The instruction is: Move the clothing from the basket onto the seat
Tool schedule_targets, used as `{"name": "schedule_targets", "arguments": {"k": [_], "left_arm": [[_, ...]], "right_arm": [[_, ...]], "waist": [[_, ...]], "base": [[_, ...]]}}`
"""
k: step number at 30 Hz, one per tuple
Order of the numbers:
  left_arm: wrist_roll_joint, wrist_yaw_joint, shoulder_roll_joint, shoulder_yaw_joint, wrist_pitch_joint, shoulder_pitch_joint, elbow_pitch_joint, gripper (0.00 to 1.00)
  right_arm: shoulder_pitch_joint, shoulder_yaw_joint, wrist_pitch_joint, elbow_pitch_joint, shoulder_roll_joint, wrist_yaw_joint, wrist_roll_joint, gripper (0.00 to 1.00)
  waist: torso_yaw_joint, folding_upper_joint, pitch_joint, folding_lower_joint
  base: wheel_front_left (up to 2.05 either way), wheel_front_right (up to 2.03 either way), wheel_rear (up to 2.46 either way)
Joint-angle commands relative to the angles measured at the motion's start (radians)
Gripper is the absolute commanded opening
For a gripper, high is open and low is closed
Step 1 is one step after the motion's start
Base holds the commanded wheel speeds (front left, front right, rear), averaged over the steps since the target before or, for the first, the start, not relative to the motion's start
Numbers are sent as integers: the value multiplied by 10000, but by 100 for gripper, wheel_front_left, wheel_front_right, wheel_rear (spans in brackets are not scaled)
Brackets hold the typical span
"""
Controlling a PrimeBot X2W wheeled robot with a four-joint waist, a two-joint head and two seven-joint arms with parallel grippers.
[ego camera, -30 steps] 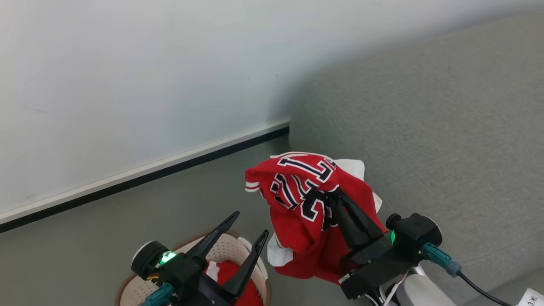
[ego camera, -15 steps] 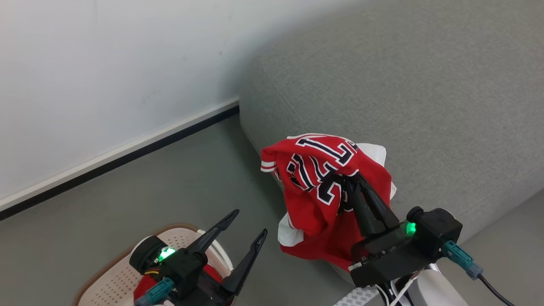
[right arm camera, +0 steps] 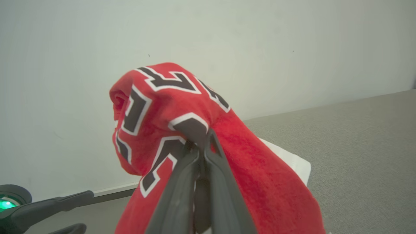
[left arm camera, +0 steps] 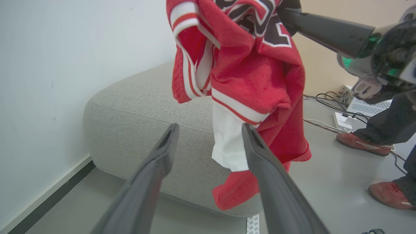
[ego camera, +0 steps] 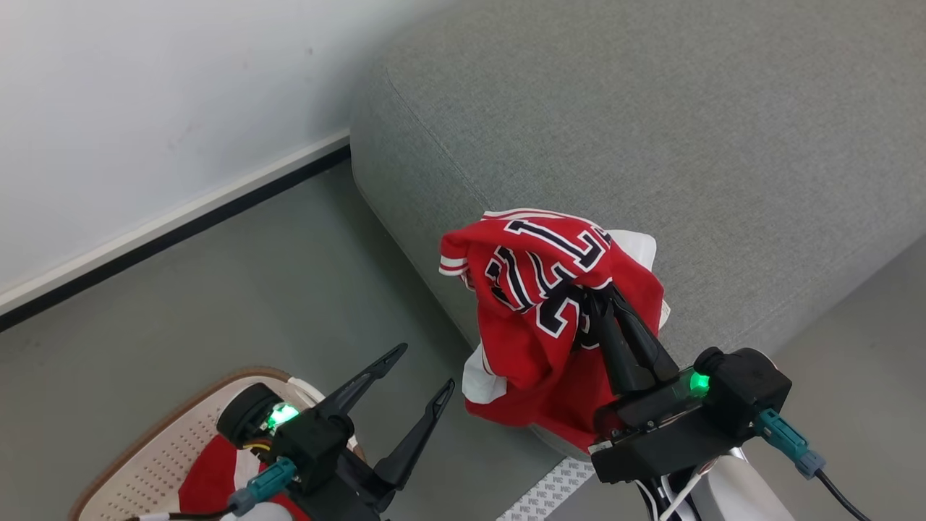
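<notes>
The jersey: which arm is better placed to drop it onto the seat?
Right. The right tool is shut on the jersey, hanging at the seat's edge; the left tool is open, empty, by the basket.

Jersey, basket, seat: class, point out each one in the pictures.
jersey point(ego camera: 522, 362), head view, red cloth below the number.
basket point(ego camera: 148, 467), head view, perforated inner wall.
seat point(ego camera: 651, 123), head view, bare grey top.

So the left gripper point(ego camera: 425, 367) and right gripper point(ego camera: 604, 298) look the same: chunky black blocks, two long dark tapered fingers point(ego camera: 362, 387), a glowing green light point(ego camera: 281, 416) and a teal plug point(ego camera: 262, 483). There's a black cable point(ego camera: 839, 496) off the right one and a pale forearm point(ego camera: 738, 492) behind it.
</notes>
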Motion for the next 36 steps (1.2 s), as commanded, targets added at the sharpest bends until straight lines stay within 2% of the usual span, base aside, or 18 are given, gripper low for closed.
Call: {"name": "schedule_targets", "arguments": {"k": [1,8,12,17,27,36], "left_arm": [[-67,2,85,-51,15,-129,15,100],[-140,-21,283,-335,136,-559,-90,100],[-49,-26,553,-548,403,-993,-399,100],[62,-41,962,-1017,777,-1961,-857,100],[-305,-45,1889,-2179,1235,-4061,-1482,100],[-526,-47,2392,-2748,1715,-5164,-2018,100]], "right_arm": [[12,-17,-9,-54,65,10,-57,0],[-212,-299,-9,-235,204,11,-121,0],[-929,-1067,-9,-345,367,11,101,0],[-2157,-2216,-11,-620,378,11,425,0],[-5210,-4012,-9,-639,-871,11,926,0],[-7185,-5317,-9,-15,-1946,11,1493,0]], "waist": [[-85,-1,171,-2],[-134,-1,647,-2],[-91,-1,1349,-2],[381,-1,2542,-2],[1097,-1,4683,-2],[1265,-1,5976,-2]], "base": [[0,0,0],[0,0,0],[0,0,0],[0,0,0],[0,0,0],[0,0,0]]}}
